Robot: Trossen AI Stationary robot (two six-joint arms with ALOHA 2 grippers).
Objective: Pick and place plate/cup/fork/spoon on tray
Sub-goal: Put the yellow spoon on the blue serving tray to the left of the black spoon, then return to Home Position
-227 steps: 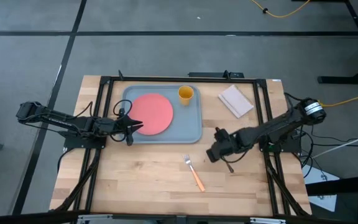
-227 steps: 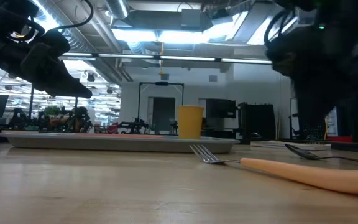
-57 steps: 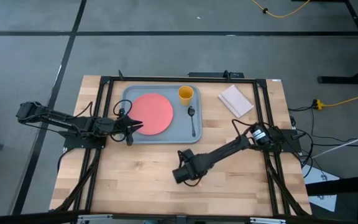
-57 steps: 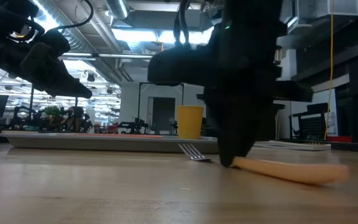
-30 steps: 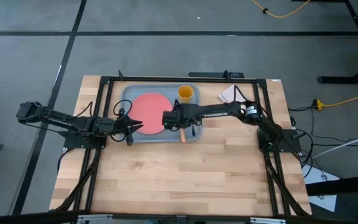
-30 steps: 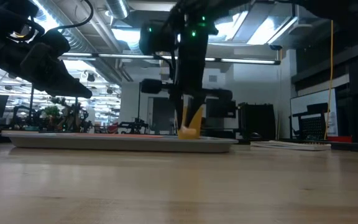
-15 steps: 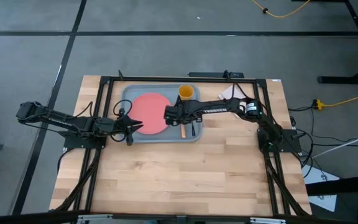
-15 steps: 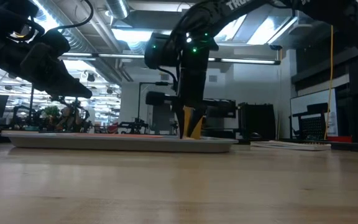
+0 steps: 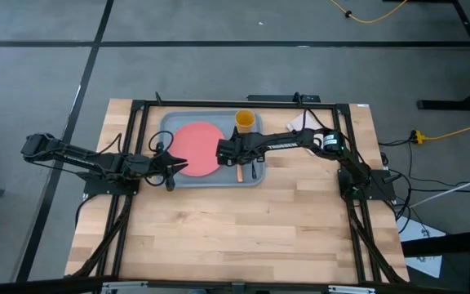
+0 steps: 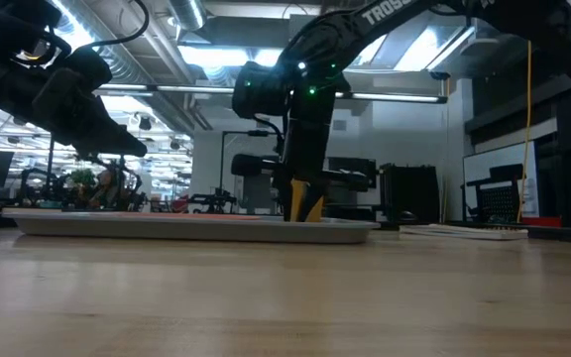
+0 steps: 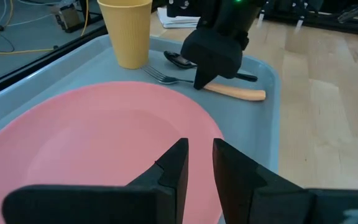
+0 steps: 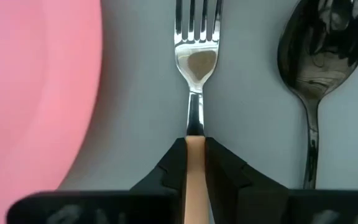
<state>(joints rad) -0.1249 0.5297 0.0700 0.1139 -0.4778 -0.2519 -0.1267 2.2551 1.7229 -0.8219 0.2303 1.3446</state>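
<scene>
The grey-blue tray (image 9: 213, 152) sits at the far middle of the counter (image 9: 235, 237), its raised rim running just inside the counter's far edge. The whole near half of the counter is bare wood. A white folded napkin (image 9: 299, 122) lies beside the tray's right edge, toward the far right corner.

On the tray, the salmon-pink plate (image 9: 194, 147) fills the left half. The yellow-orange cup (image 9: 244, 122) stands upright in the tray's far right corner. The dark spoon (image 12: 319, 56) lies along the tray's right side, oval bowl toward the cup, and the fork (image 12: 196, 53) lies parallel just beside it, between spoon and plate, touching neither. The fork's silver tines point toward the cup and its orange handle (image 11: 235, 93) runs toward the tray's near edge, resting flat on the tray floor.

The right gripper (image 9: 237, 155) reaches in over the tray's right half, low over the fork. Its fingers (image 12: 173, 165) are closed on the orange handle just behind the metal neck.

The left gripper (image 9: 178, 163) waits at the tray's left edge over the plate's rim, fingers (image 11: 173, 168) parted by a narrow gap and holding nothing.
</scene>
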